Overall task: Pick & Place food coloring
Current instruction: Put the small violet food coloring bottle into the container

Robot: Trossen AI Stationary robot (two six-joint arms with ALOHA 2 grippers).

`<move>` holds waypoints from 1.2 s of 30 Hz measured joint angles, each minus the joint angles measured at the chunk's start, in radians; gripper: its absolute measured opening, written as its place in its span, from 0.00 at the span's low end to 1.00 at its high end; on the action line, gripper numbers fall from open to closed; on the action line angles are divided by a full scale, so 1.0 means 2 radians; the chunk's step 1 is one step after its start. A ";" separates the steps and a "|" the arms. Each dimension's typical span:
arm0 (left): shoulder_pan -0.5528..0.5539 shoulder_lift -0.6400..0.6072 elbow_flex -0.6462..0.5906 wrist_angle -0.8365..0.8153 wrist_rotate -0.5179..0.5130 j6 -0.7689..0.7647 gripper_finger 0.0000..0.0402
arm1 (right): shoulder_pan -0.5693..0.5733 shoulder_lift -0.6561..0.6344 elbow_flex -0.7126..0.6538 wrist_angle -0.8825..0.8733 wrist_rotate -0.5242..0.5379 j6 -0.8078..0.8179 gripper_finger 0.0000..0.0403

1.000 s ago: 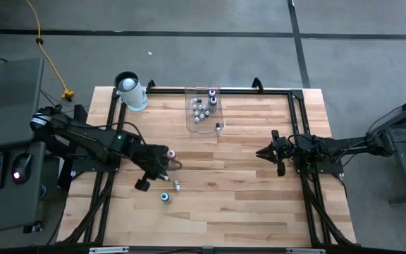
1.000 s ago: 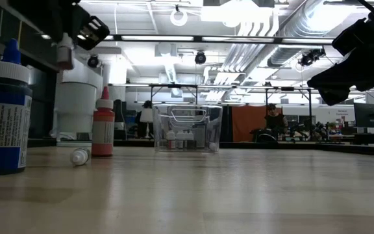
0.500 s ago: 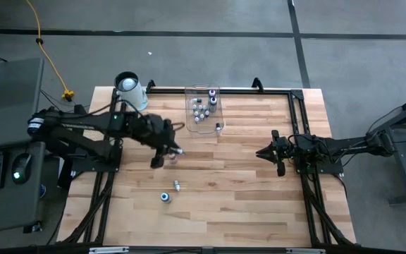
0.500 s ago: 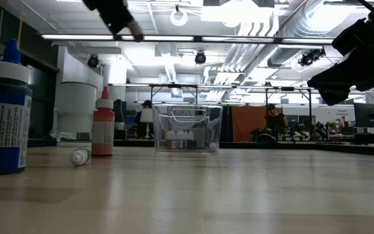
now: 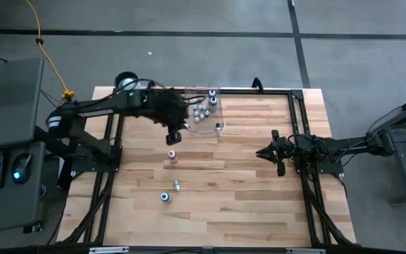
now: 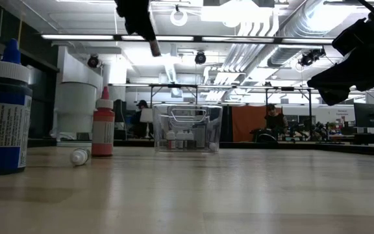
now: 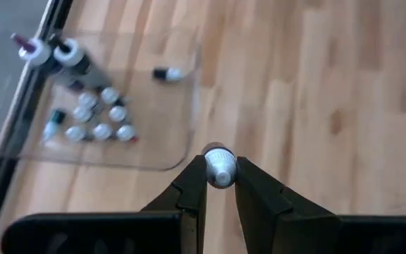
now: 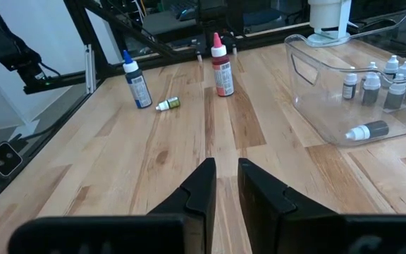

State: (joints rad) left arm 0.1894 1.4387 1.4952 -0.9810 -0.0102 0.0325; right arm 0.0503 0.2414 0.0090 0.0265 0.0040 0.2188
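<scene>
We observed the wooden table (image 5: 231, 204) filling the centre of the high view, with a black frame along its edges. The left arm reached from the left edge of that frame toward the upper centre. The right arm lay at the right side, level with the middle of the frame.

The white cylinder (image 5: 127, 82) stood at the upper left corner of the table. Just right of it, in the upper centre, sat the clear bin (image 5: 204, 127). The bin held a cluster of small food coloring bottles (image 5: 201, 111); in the left wrist view the same cluster (image 7: 94, 120) showed in the upper left, with one bottle lying on its side apart from the rest.

The left gripper (image 7: 219, 182) hovered beside the near left corner of the bin. Its fingers were closed narrowly on a small white-capped bottle (image 7: 218, 166), which showed between the fingertips in the lower centre of the left wrist view.

The right gripper (image 8: 225, 185) waited above bare table, its fingers nearly together with only a narrow slot between them and nothing held.

Three bottles were on the table left of centre in the high view: a red bottle (image 5: 172, 155) upright, a blue-capped bottle (image 5: 165, 197) upright below it, and a tiny bottle lying flat (image 5: 177, 186) between them.
</scene>
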 joint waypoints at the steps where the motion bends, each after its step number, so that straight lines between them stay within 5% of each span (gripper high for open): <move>1: 0.005 0.013 0.014 -0.013 -0.004 0.006 0.13 | 0.000 0.000 0.000 0.000 0.000 0.000 0.13; 12: 0.026 0.155 0.126 -0.061 -0.043 0.087 0.13 | 0.000 0.000 0.000 0.000 0.000 0.000 0.12; 25: 0.064 0.237 0.136 -0.014 -0.051 0.130 0.13 | 0.000 0.000 0.000 0.000 0.000 0.000 0.11; 36: 0.093 0.294 0.136 0.036 0.000 0.112 0.13 | 0.000 0.000 0.000 0.000 0.000 0.000 0.13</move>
State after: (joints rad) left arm 0.3748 2.0267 1.7671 -0.9085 -0.0097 0.2573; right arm 0.0505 0.2417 0.0090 0.0265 0.0040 0.2188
